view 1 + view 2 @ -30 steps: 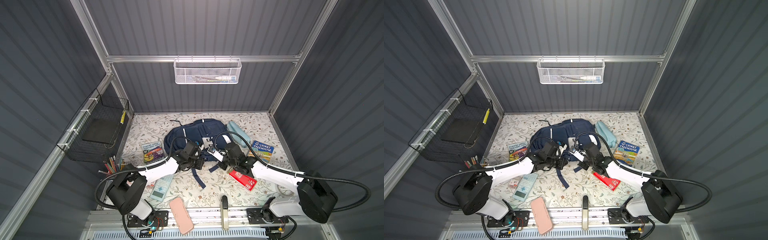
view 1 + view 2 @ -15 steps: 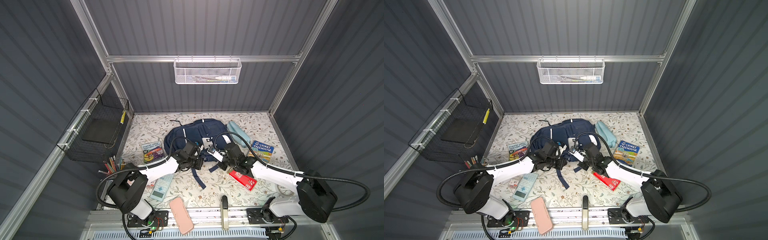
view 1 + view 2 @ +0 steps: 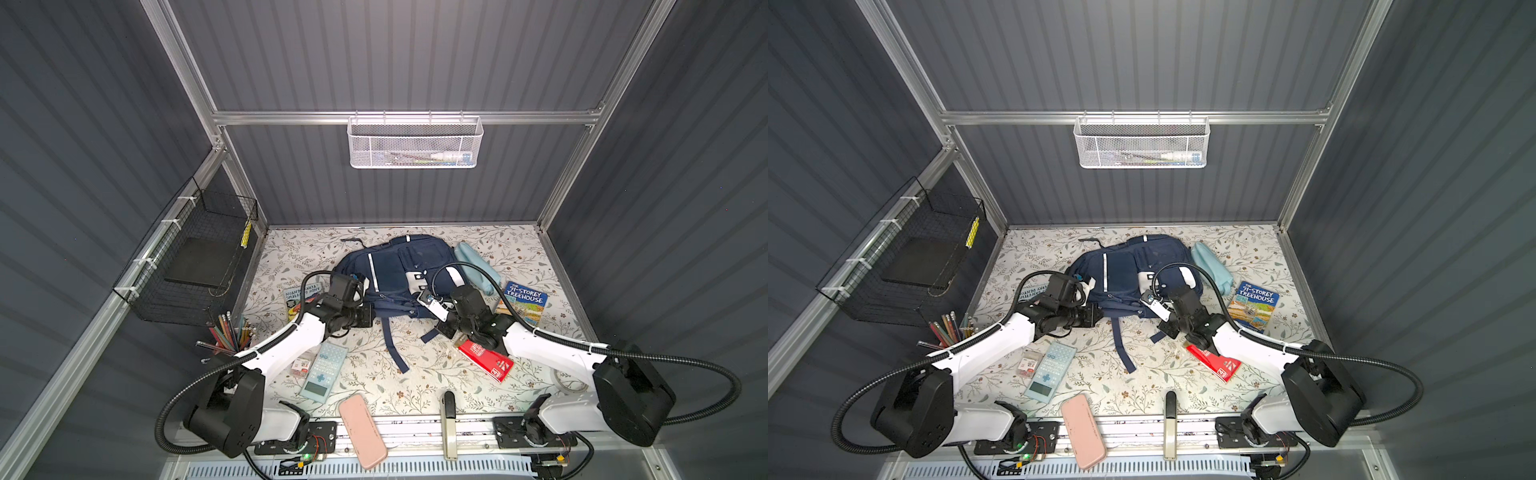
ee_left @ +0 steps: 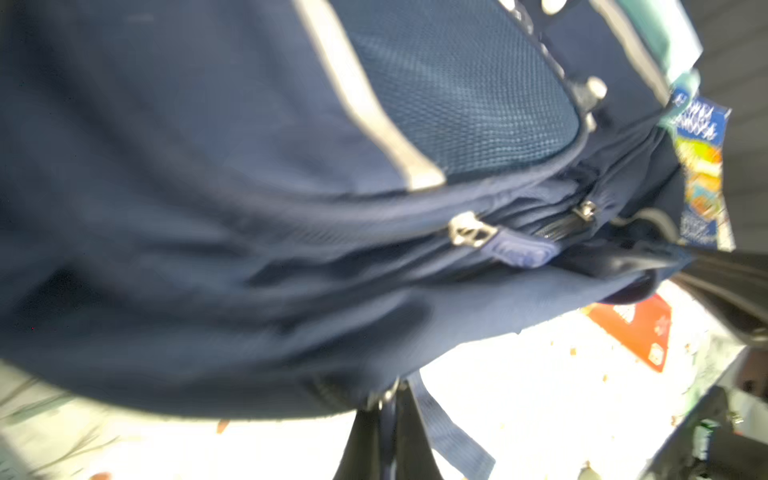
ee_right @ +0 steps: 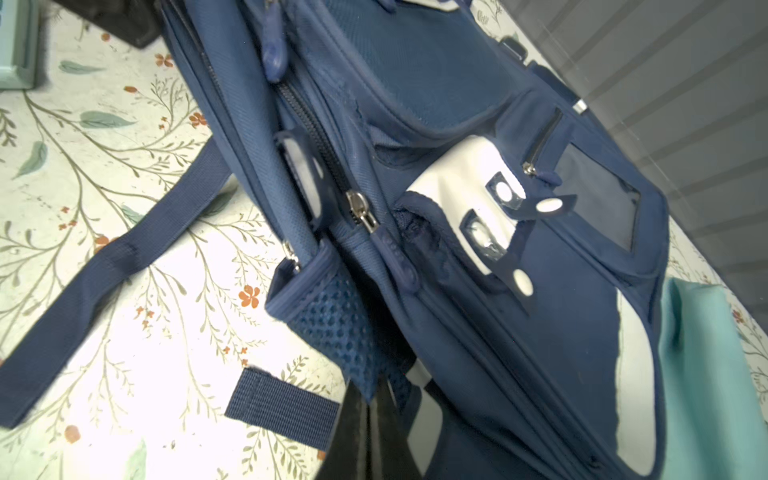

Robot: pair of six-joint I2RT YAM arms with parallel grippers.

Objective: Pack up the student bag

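student bag (image 3: 1125,270): flat, centre | light blue pouch (image 3: 1210,266): just beside it

1 student bag (image 3: 395,270), 1 calculator (image 3: 324,368), 1 pink case (image 3: 362,430), 1 lt-blue pouch (image 3: 478,266), 1 red booklet (image 3: 486,359). 2 books (image 3: 525,301), 2 wire baskets (image 3: 413,143), 2 arms (image 3: 291,345).

The student bag (image 3: 390,270) is navy with white stripes, the tabletop (image 3: 436,382) cream with leafy sprigs.

In both top views, open mat (image 3: 419,374) is showing at lower centre. The student bag (image 3: 390,270) is blocking the middle, its strap (image 3: 392,345) trailing down.
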